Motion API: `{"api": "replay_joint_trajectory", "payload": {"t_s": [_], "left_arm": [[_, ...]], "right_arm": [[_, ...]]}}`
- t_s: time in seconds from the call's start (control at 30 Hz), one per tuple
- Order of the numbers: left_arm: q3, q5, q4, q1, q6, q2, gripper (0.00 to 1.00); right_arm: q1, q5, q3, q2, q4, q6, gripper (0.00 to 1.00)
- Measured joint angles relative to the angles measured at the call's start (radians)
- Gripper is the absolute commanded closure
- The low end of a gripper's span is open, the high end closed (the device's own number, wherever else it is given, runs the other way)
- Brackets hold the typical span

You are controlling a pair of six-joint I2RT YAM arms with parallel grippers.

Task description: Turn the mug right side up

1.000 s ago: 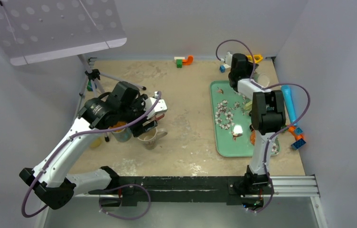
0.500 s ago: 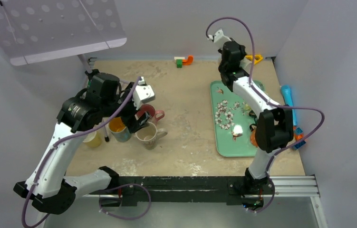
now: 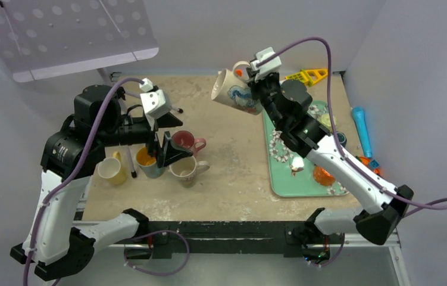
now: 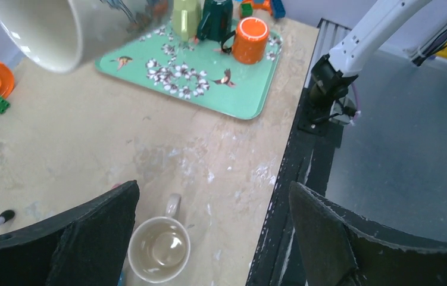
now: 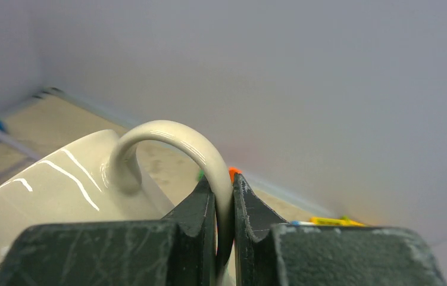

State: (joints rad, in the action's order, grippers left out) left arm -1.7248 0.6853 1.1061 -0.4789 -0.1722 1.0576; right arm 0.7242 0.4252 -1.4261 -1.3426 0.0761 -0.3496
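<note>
Grey walls (image 3: 238,30), mottled beige tabletop (image 3: 233,161), perforated white panel (image 3: 60,36)

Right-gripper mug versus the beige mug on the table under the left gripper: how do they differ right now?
Pose: the held mug is tilted on its side, mouth sideways; the beige mug stands upright, mouth up.
Support: the held mug hangs in the air, its handle pinched in the right gripper; the beige mug rests on the table, ungripped.
Both are pale and single-handled.
</note>
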Motion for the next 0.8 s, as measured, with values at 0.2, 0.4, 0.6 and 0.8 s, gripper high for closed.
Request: {"api": "replay_joint_trajectory", "payload": {"t_s": [0.2,0.4,0.6,0.8], "left_arm": [[-0.021,0.056,-0.063,0.000,0.069,0.005,0.00],[-0.020,0.087,-0.116,0.000,0.103,0.050,0.01],[0.001,0.063,-0.126,0.000,0.115,0.129,0.35],[0.020,0.084,-0.106,-0.011,0.126,0.157,1.00]], "right_arm": [[0.050,-0.169,0.125,0.105,-0.013,0.251,1.00],[0.117,-0.296,0.142,0.077,-0.019,0.415,1.00],[0.160,-0.369,0.142,0.068,-0.013,0.493,1.00],[0.158,-0.383,0.142,0.031,0.000,0.521,1.00]]}}
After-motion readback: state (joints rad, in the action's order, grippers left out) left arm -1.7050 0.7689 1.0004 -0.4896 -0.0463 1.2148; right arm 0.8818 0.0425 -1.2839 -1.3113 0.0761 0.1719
